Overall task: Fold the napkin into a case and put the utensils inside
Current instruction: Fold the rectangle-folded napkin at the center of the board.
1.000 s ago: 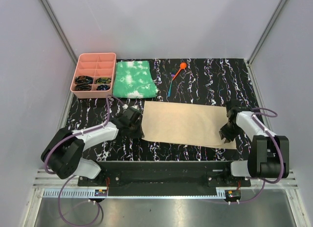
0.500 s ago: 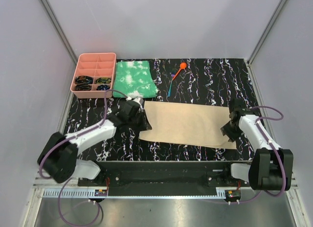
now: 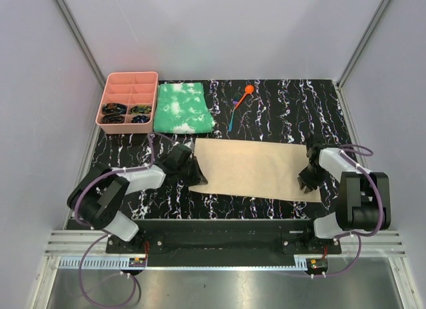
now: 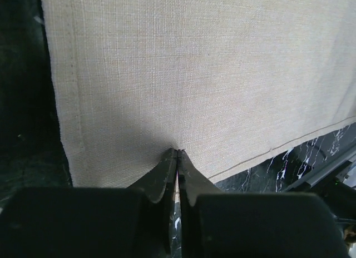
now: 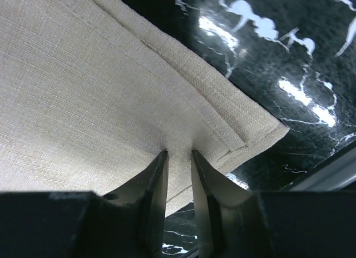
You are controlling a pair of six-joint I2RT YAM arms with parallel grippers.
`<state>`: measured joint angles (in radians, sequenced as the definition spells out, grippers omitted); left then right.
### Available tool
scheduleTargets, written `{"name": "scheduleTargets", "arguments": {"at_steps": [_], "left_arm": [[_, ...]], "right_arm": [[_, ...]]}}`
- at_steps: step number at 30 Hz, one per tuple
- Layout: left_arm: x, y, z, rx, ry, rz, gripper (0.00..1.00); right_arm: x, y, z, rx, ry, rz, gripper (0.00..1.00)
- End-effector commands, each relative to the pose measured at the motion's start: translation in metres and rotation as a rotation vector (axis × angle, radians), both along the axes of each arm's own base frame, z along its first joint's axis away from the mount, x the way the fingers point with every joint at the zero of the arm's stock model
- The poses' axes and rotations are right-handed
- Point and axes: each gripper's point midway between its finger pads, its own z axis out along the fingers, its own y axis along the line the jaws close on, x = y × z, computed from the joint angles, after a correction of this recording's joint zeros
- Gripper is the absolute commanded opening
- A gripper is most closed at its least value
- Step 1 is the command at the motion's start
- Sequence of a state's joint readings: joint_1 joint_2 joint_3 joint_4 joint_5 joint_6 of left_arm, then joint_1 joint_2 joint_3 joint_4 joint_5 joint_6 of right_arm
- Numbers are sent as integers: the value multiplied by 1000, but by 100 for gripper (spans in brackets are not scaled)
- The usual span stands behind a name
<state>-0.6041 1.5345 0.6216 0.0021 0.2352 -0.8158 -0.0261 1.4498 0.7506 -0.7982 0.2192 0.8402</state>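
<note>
Two pinch points on the napkin (image 3: pixel 256 168) at once, one per arm. It lies flat on the bench (image 3: pixel 279 99), in the near middle, long side running left to right, just short of the utensils. Those are the orange spoon (image 3: pixel 245 92) and the thin blue one (image 3: pixel 231 119), lying together at the far side.

Looks-wise it's plain tan woven cloth with a stitched hem and no pattern. At the near right corner the right wrist view shows stacked edges, so I'd say it's already doubled over there.

Handling guess: light, soft and floppy, with no stiffness at all. It'll sag and drag if lifted from one spot, and a thin pinch could slip out. I'd say the edges and corners are the places to grab, both sides together so the fold line stays straight.

Left jaws are closed at the left edge, close to the near left corner, and the cloth puckers right at their tips, so they've got a pinch of it. Right jaws sit on the near right corner with a narrow gap between them and tips down on the cloth. Honestly I can't tell if they've caught a fold or are just pressing on it.

Green mottled cloth (image 3: pixel 181 108) and pink tray (image 3: pixel 128 76) sit far left, out of the way.
</note>
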Motion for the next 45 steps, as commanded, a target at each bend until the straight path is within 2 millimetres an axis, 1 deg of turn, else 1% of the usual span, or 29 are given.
{"name": "scheduleTargets", "arguments": {"at_steps": [1, 2, 3, 4, 5, 6, 7, 8, 9, 10, 11, 12, 13, 15, 16, 19, 22, 24, 25, 26, 30, 33, 35, 36, 40, 41, 43, 44, 45], "left_arm": [[-35, 35, -29, 91, 92, 49, 6], [-39, 42, -28, 96, 78, 62, 6], [-44, 46, -29, 100, 83, 79, 6], [-47, 51, -30, 109, 81, 91, 6], [-50, 56, -27, 109, 61, 103, 6], [-52, 59, -25, 108, 53, 112, 7], [-51, 61, -18, 97, 24, 121, 9], [-49, 61, -13, 93, 4, 120, 12], [-48, 62, -8, 94, -16, 114, 14], [-43, 62, 3, 87, -49, 120, 16], [-41, 62, 7, 87, -67, 118, 19], [-40, 64, 10, 97, -76, 113, 20], [-32, 62, 22, 92, -109, 117, 21], [-27, 59, 31, 96, -135, 95, 23], [-23, 52, 38, 78, -145, 74, 24], [-12, 40, 46, 68, -150, 34, 24], [-6, 28, 49, 41, -144, 14, 23], [-3, 23, 51, 21, -149, 7, 22], [-4, 21, 50, 15, -142, -1, 22], [-4, 21, 50, 13, -141, -4, 22], [-9, 22, 45, 9, -132, -14, 22], [-15, 24, 41, 7, -125, -17, 22], [-16, 25, 41, 7, -124, -15, 22], [-19, 26, 39, 9, -120, -19, 22], [-22, 30, 38, 23, -110, -17, 22], [-25, 33, 36, 37, -96, -17, 23], [-24, 38, 40, 55, -104, 0, 26], [-29, 44, 38, 81, -77, 23, 33], [-26, 49, 42, 99, -89, 47, 36]], "right_arm": [[21, 23, -18, 61, 3, 106, 31], [28, 31, -18, 80, -5, 127, 31], [31, 42, -18, 84, -2, 172, 31], [32, 48, -21, 85, 12, 200, 31], [40, 54, -18, 83, 0, 226, 31], [43, 59, -17, 85, -3, 254, 32], [50, 66, -14, 91, -16, 283, 32], [52, 67, -12, 99, -18, 296, 32], [52, 65, -9, 87, -16, 308, 33], [58, 59, -3, 51, -32, 314, 33], [56, 54, 0, 24, -22, 322, 35], [56, 49, 5, -4, -26, 319, 36], [59, 39, 12, -51, -43, 310, 38], [58, 33, 19, -79, -43, 318, 43], [58, 31, 23, -86, -56, 321, 45], [53, 27, 24, -97, -51, 324, 47], [43, 20, 19, -120, -18, 301, 46], [37, 12, 16, -123, -1, 265, 45], [34, 11, 15, -112, 0, 254, 44], [34, 10, 16, -107, -8, 248, 44], [40, 5, 16, -81, -39, 234, 44], [43, 5, 12, -70, -39, 241, 42], [45, 7, 9, -54, -44, 238, 40], [43, 9, 5, -44, -34, 238, 39], [42, 13, 0, -25, -26, 236, 36], [42, 13, 0, -24, -30, 232, 36], [41, 13, 1, -19, -32, 229, 36], [41, 14, 0, -16, -31, 228, 36], [40, 15, 0, -11, -31, 224, 36]]}}
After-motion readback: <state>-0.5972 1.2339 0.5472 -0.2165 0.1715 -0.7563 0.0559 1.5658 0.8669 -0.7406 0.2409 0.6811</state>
